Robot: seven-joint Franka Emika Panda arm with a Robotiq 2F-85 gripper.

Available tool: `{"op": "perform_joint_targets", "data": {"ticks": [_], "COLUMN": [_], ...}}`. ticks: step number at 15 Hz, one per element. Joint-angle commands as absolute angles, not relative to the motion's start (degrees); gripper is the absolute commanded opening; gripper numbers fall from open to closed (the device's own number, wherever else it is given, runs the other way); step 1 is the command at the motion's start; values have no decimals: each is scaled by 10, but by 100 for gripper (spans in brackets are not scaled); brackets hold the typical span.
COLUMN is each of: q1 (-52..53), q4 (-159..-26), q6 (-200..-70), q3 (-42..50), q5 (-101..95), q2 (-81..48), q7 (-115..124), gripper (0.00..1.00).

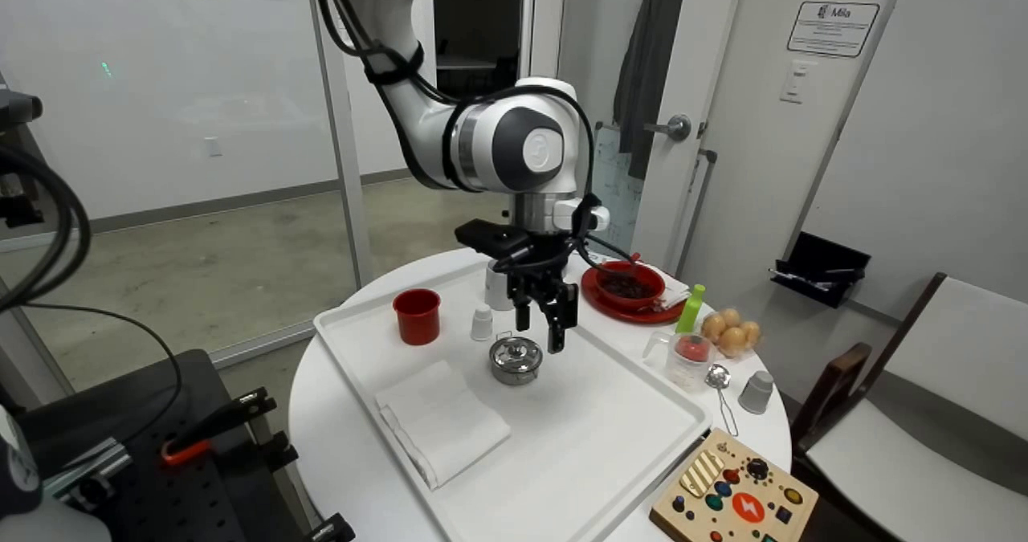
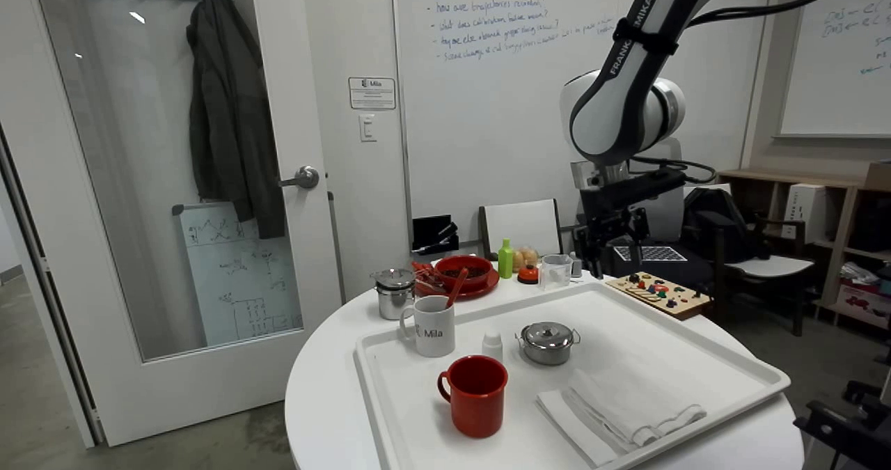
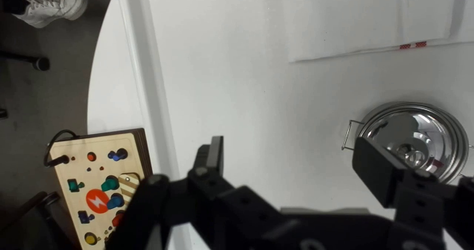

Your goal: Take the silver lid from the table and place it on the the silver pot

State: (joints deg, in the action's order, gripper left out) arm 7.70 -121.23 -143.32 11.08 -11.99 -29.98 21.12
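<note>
The silver lid is a shiny disc with a knob. It lies flat on the silver pot, which stands on the white tray. Both exterior views show the lid seated on the pot. In the wrist view the lid is at the right, partly hidden by a finger. My gripper is open with nothing between its fingers. In the wrist view the gripper is spread wide over bare tray, above and to the side of the pot.
The tray also holds a red cup, a white mug, a small white bottle and a folded cloth. A taller silver vessel, red bowl, measuring cup and wooden switch board stand outside it.
</note>
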Motion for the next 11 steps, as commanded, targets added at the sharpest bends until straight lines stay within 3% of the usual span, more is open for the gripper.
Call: {"op": "perform_joint_targets", "data": {"ticks": [1,3,11], "q1": [71,67,65], "q4": [-1214,-1216,-1222], "q6": [-1432,-1432,-1432], "q3": [106,104,102], "q5": [-120,-118,-118], "q2": [-296,-291,-287], "q7": [213,213,212], "gripper": [96,100,100]}}
